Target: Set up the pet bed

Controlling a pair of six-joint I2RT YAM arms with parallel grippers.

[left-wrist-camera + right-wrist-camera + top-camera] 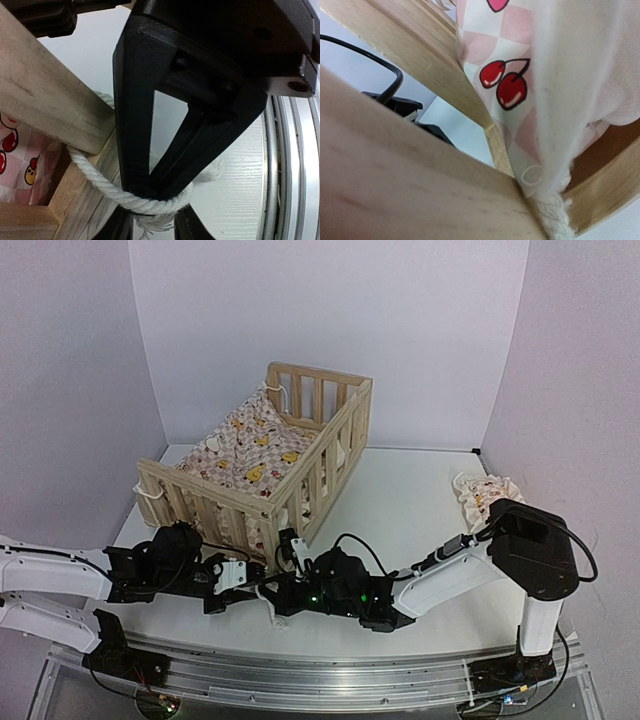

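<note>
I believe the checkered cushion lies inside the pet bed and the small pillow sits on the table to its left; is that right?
Not quite: the small pillow sits to the right of the pet bed, as the top view shows.

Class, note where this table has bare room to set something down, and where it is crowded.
Free: the table between the pet bed and the small pillow, behind the right arm. Crowded: the bed's near corner, where the left gripper and right gripper meet.

One pet bed (322,462), one cushion (250,448), one pillow (484,496)
</note>
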